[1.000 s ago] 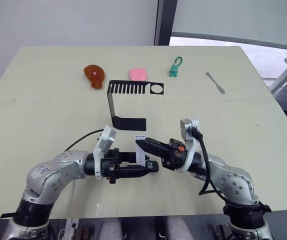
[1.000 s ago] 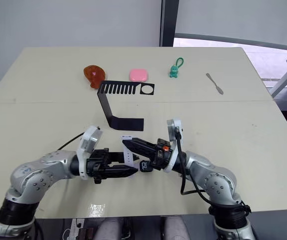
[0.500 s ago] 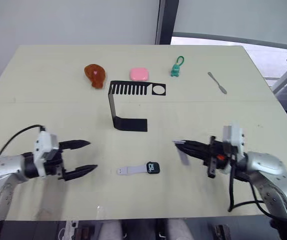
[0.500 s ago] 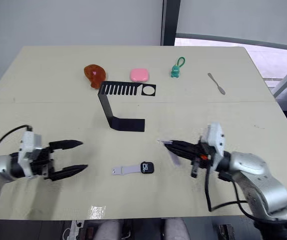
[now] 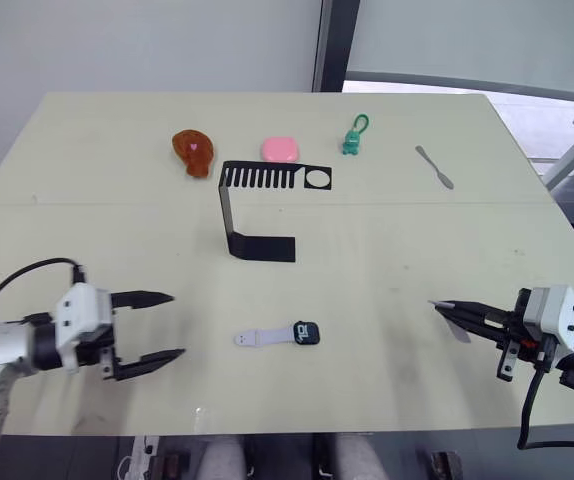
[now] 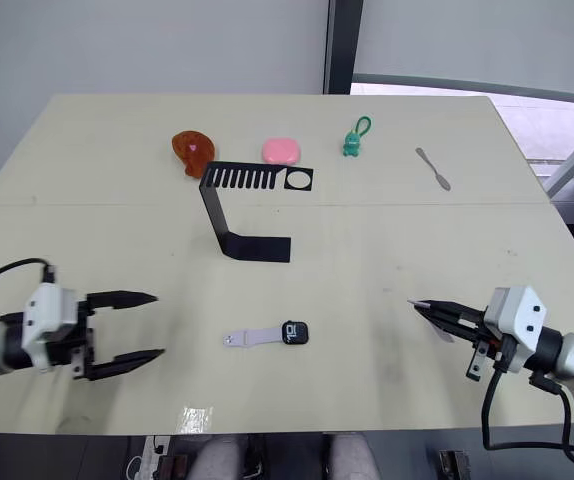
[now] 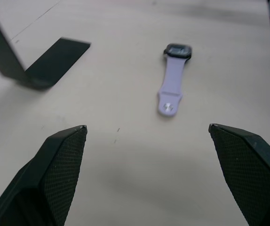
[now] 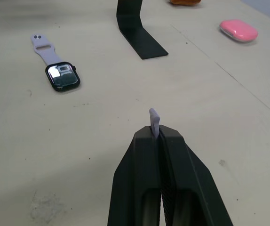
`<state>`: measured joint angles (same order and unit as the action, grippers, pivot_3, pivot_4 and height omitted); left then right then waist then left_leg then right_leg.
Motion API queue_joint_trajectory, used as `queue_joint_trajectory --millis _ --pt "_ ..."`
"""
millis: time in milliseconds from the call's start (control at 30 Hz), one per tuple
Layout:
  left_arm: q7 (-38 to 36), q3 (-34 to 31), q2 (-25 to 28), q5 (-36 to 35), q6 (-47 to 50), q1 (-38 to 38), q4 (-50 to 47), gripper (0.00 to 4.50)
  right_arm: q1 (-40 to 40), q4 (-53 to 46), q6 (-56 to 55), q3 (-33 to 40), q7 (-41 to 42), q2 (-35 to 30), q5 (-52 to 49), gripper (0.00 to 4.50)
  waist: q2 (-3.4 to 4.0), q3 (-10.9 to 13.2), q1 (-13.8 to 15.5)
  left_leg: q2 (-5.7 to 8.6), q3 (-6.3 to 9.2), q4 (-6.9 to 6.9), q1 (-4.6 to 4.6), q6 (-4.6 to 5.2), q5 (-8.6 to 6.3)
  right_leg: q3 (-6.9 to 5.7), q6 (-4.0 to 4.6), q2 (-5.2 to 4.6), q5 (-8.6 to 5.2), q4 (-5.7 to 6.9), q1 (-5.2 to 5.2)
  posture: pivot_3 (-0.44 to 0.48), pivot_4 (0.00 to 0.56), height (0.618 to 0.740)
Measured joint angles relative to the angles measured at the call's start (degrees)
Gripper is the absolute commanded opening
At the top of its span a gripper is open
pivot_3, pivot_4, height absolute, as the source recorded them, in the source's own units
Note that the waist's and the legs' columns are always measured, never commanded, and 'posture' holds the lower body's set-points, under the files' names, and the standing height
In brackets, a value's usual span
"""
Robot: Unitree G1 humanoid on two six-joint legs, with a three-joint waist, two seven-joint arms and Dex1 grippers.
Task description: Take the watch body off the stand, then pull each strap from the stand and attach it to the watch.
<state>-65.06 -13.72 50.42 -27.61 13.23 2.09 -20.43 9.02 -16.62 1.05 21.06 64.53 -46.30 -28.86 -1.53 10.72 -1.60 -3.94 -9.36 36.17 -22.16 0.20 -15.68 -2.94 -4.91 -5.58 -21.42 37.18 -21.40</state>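
The black watch body (image 5: 306, 333) lies flat on the table near the front middle, with one lavender strap (image 5: 262, 339) joined to its left side. The black stand (image 5: 257, 208) stands behind it, its comb bar bare. My left gripper (image 5: 151, 326) hovers open at the front left, well left of the watch, nothing between its fingers. At the front right my right gripper (image 5: 449, 309) is shut on the other strap (image 8: 154, 120), whose pale end sticks out past the fingertips; it is far right of the watch.
Along the back of the table lie a brown drumstick-shaped toy (image 5: 193, 152), a pink soap-like case (image 5: 279, 149), a green keychain figure (image 5: 353, 136) and a grey spatula (image 5: 433, 166).
Both arms have pulled apart from the table's middle to the outer front corners. The watch with one strap was left on the table. The left gripper opened; the right still holds the second strap.
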Motion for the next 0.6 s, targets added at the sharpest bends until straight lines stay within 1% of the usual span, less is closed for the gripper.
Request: queue_joint_trajectory --millis 100,200,300,400,600 --pt "2.7 9.3 -0.2 3.6 4.9 -7.2 -3.3 4.46 -1.9 -1.4 0.5 -2.7 -0.3 0.9 -0.2 0.0 0.0 0.0 0.0 0.03 -0.03 0.01 -0.02 -0.05 0.03 0.05 -0.01 0.04 0.0 0.02 -0.03 0.0 0.15 0.74" --pt "5.9 19.3 -3.4 8.3 10.1 -15.3 -4.4 4.46 -4.2 -2.7 1.6 -5.3 -1.2 1.6 -0.2 0.0 0.0 0.0 0.0 0.05 -0.07 0.08 -0.05 -0.05 0.05 0.09 -0.04 0.09 0.01 0.05 -0.06 0.0 0.15 0.74" --pt "7.0 26.6 -5.7 11.8 13.3 -19.3 -4.0 4.46 -5.3 -3.6 2.8 -7.4 -1.9 2.2 -0.1 0.0 -0.01 0.0 0.0 0.0 -0.09 0.21 -0.08 -0.06 0.06 0.12 -0.04 0.15 0.01 0.06 -0.08 0.0 0.15 0.74" --pt "7.5 31.7 -6.9 14.9 15.3 -21.5 -3.1 4.46 -5.6 -3.8 3.3 -9.1 -2.6 2.4 0.2 0.0 -0.02 0.0 0.0 -0.02 -0.09 0.32 -0.1 -0.06 0.06 0.12 -0.04 0.15 0.01 0.13 -0.09 0.0 0.15 0.74" --pt "13.5 36.8 -14.7 21.2 17.6 -24.4 0.7 4.46 -5.0 -6.0 4.4 -9.6 -3.4 2.6 0.3 0.0 -0.02 0.0 0.3 -0.03 -0.04 0.62 -0.2 0.03 0.04 0.11 -0.06 0.13 0.0 0.22 -0.07 0.0 0.15 0.74"
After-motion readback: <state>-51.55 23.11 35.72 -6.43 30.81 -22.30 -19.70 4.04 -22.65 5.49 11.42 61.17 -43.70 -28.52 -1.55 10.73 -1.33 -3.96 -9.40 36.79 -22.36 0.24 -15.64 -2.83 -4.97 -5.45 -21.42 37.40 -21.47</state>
